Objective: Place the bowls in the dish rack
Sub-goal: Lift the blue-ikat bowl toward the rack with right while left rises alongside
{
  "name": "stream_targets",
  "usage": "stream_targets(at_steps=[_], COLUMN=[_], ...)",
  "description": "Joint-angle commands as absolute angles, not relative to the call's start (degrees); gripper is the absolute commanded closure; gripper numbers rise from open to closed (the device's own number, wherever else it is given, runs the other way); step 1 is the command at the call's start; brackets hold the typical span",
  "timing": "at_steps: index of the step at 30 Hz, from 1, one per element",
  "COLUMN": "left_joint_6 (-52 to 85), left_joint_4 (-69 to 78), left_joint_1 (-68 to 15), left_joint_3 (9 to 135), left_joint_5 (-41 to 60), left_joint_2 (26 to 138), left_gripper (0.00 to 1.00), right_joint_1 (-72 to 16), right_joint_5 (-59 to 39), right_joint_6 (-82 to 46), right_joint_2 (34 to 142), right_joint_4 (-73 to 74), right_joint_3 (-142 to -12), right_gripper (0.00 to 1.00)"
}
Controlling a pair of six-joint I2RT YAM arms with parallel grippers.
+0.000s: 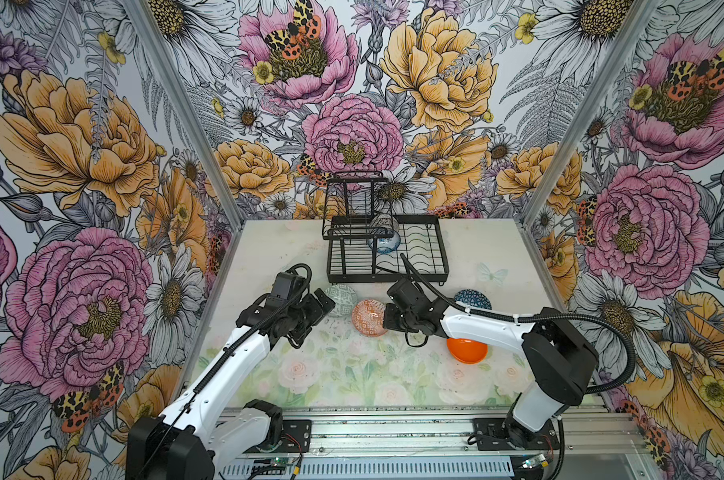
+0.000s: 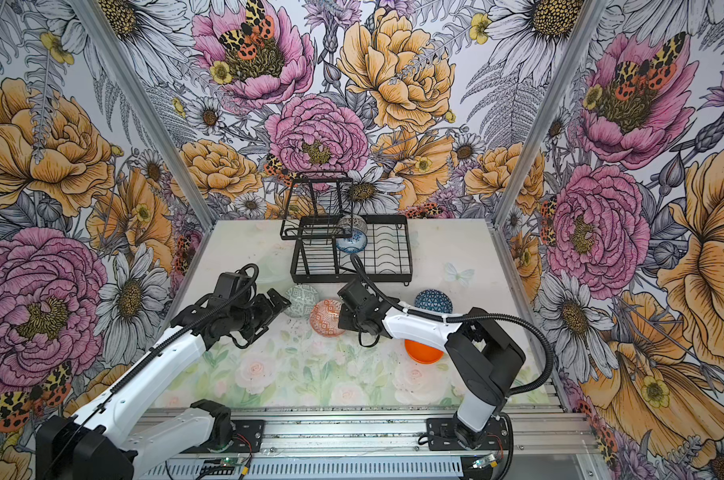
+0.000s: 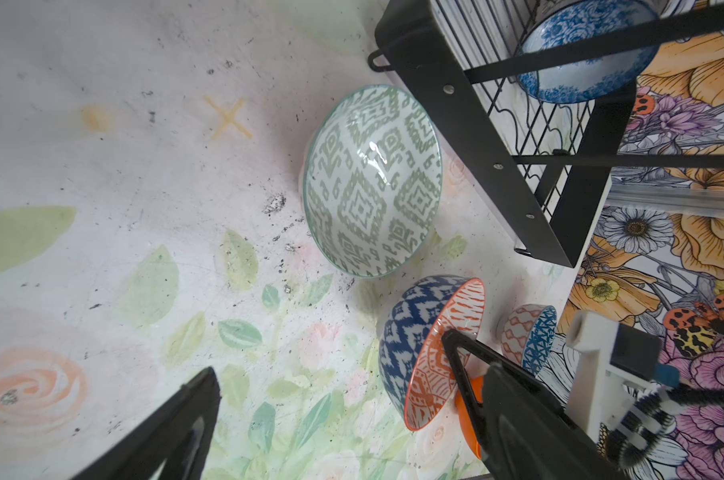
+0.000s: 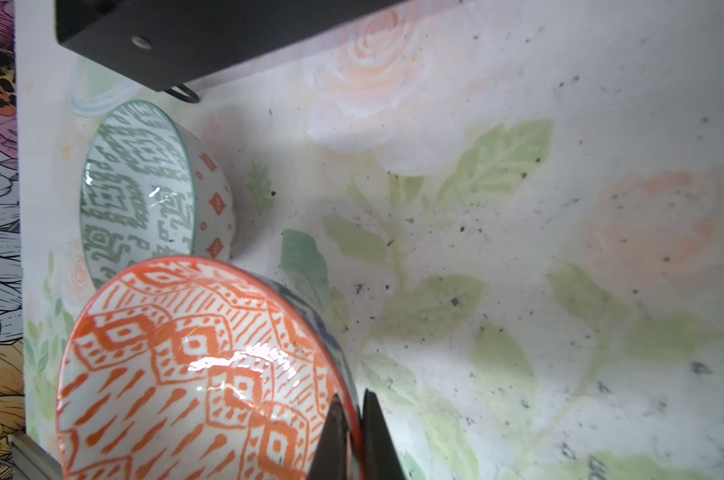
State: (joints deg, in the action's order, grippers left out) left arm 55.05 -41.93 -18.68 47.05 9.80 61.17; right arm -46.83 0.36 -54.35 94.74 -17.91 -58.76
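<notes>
The left gripper [image 3: 329, 353] is hanging wide open over the table [image 3: 102, 166]. A green bowl [image 3: 372, 180] is sitting just beside the rack [image 3: 497, 137], which is holding a blue bowl [image 3: 580, 79]. One finger [image 3: 518, 415] is overlapping an orange-patterned bowl [image 3: 426, 374]; a triangle bowl [image 3: 534, 336] is lying beyond.

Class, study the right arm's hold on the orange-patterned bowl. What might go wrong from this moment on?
1. The right gripper has its jaws shut on only the rim of the glossy orange-patterned bowl; it may slip or swing.
2. The grey-green bowl sits close beside it and could get knocked.
3. The dish rack has a raised front rail on the way in; the bowl might clip it.
</notes>
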Motion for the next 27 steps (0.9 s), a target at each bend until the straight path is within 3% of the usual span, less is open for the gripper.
stream_targets(at_steps=[1,17,27], left_joint_6=[53.36,47.29,44.56], left_joint_4=[-40.6,-40.43,-40.39], left_joint_1=[-20.06,-26.37,-27.02], left_joint_3=[50.51,70.84,83.19], left_joint_5=[8.19,7.21,10.74], left_joint_2=[61.82,69.7,75.07], left_gripper=[0.01,0.01,0.01], right_joint_1=[-46.85,-45.71,-41.92], right_joint_5=[3.18,17.36,21.53], right_joint_6=[-52.08,-40.38,-33.1], right_joint_2=[90.71,83.08,86.04], right_joint_4=[-17.37,-22.13,-22.49], right_joint_3=[-59.82,-72.68,-87.26], right_gripper=[1.0,1.0,1.0])
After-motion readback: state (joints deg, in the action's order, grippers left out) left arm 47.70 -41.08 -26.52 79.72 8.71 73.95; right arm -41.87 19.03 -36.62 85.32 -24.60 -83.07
